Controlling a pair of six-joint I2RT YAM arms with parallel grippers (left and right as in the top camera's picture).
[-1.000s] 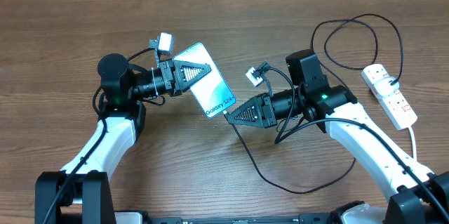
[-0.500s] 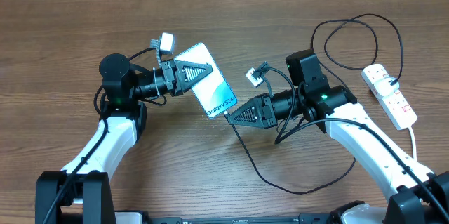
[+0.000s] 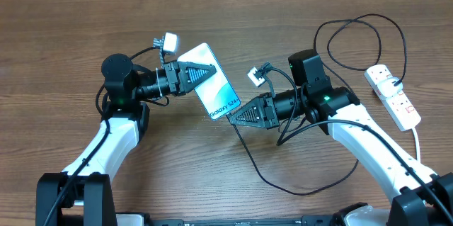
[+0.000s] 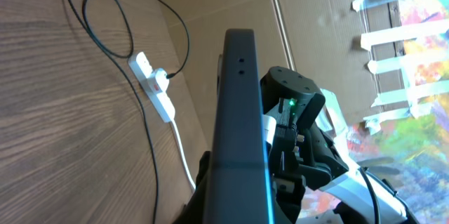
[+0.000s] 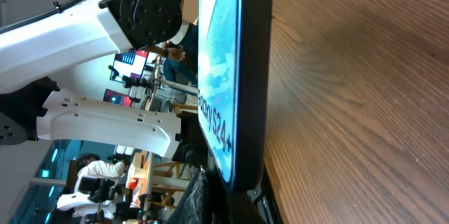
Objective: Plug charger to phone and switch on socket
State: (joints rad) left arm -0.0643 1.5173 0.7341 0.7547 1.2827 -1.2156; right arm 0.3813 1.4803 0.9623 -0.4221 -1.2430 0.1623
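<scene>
Your left gripper (image 3: pixel 205 70) clamps the slim blue-screened phone (image 3: pixel 219 91), which has nudged closer to the thin black charger cable (image 3: pixel 256 169) pinched in your right gripper (image 3: pixel 232 117). Plug nearly at the port, looks like insertion underway. White power strip socket (image 3: pixel 393 97) sits well apart, untouched.

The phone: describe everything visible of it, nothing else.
The phone is a slim slab with black edges and a light blue screen reading Galaxy S24+. Seen from overhead it sits diagonally, screen up. The left gripper clamps its upper part in its jaws. The right gripper holds the charger at its lower end; whether the plug is in cannot be seen.
</scene>
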